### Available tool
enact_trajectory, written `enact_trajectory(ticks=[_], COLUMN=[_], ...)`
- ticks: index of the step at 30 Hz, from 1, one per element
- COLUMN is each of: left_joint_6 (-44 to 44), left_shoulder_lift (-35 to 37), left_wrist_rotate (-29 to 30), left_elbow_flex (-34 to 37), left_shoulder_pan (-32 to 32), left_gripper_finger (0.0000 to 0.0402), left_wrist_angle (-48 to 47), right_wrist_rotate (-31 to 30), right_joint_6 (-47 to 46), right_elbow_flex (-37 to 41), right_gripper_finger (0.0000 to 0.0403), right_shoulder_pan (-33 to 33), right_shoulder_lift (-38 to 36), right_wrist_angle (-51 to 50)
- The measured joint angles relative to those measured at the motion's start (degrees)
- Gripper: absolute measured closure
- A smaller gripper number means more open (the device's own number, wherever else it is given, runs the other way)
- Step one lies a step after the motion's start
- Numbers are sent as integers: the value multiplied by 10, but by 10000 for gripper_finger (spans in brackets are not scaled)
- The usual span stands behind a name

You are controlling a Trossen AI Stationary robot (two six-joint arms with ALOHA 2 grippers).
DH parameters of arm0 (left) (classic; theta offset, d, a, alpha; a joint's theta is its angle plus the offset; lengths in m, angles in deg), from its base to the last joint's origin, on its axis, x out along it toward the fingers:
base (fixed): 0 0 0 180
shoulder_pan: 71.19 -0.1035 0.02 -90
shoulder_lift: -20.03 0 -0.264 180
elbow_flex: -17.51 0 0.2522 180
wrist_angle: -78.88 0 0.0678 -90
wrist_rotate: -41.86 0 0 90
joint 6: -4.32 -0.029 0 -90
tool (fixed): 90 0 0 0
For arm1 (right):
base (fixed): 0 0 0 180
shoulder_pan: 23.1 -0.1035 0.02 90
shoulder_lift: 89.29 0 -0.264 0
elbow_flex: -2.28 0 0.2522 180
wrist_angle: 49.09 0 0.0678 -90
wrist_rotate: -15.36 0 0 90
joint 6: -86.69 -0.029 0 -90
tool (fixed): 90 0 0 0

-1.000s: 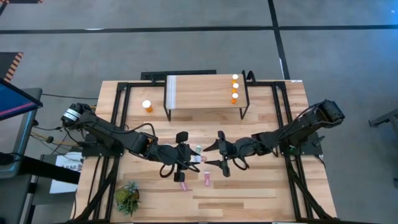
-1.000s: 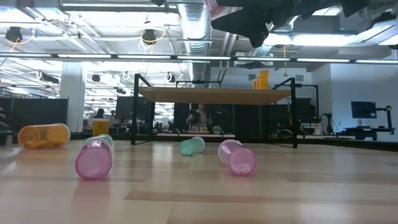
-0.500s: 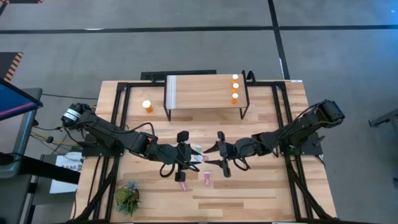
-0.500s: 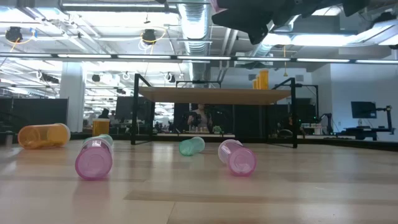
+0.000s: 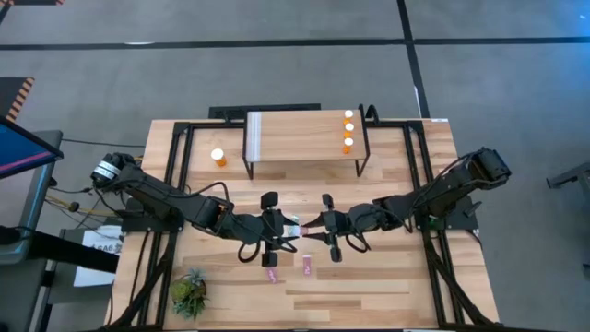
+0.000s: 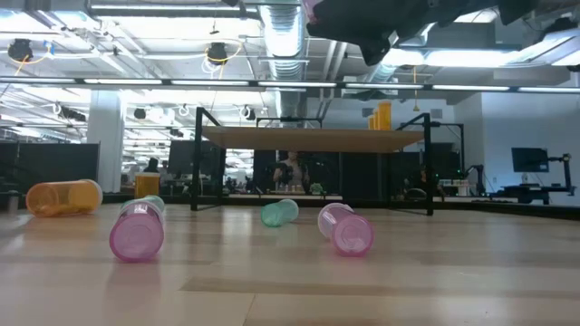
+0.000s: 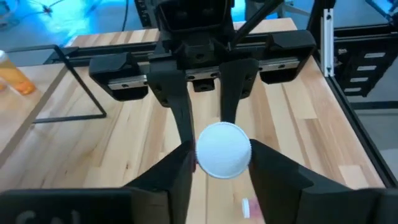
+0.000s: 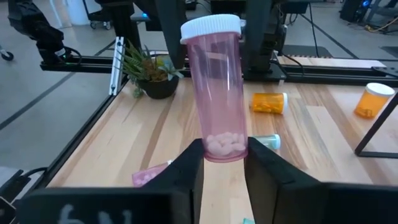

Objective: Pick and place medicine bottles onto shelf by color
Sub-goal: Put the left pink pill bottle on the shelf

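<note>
Orange bottles (image 5: 348,128) stood in a short row at one end of the shelf (image 5: 304,138), so that colour looked partly sorted. The rest of the platform was bare.

Both claws met over the middle of the table. The right gripper (image 8: 222,158) pinched the base of a pink bottle (image 8: 217,93). The left gripper (image 7: 221,155) pinched the same bottle at its white cap (image 7: 222,150). It looked to me like a hand-over in mid-air, with the bottle carried well clear of the wood.

Plenty was left, by my reckoning. Beneath and just beside the claws lay two more pink bottles (image 6: 136,231) (image 6: 344,228) and a teal bottle (image 6: 279,213). An orange bottle (image 6: 63,196) lay farther off on the left claw's side.

For room, the shelf stood just beyond the claws, its black legs (image 5: 359,161) and raised edge the nearest things to catch on. A small plant (image 5: 189,293) sat in front and to the left of the left claw near the table's corner, well out of the way. The open deck beside the orange row seemed the easy landing.
</note>
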Motion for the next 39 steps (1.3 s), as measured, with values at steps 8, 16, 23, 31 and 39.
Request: enact_trajectory(ticks=[8, 16, 23, 31, 39], left_joint_6=[4, -9, -62, -169, -129], left_shoulder_lift=[2, 46, 69, 99, 94], left_wrist_rotate=[91, 286, 364, 63, 25], left_elbow_flex=[0, 15, 125, 271, 297], left_shoulder_pan=[21, 121, 144, 54, 1], left_gripper_finger=[166, 139, 138, 138, 138], left_wrist_angle=[-4, -5, 172, 502, 521], right_wrist_rotate=[-4, -4, -4, -3, 1], right_joint_6=[0, -11, -11, 13, 28], right_elbow_flex=[0, 0, 0, 0, 0], right_gripper_finger=[288, 290, 290, 290, 290], right_shoulder_pan=[0, 0, 0, 0, 12], right_shoulder_lift=[0, 0, 0, -13, -14], right_wrist_angle=[0, 0, 17, 54, 108])
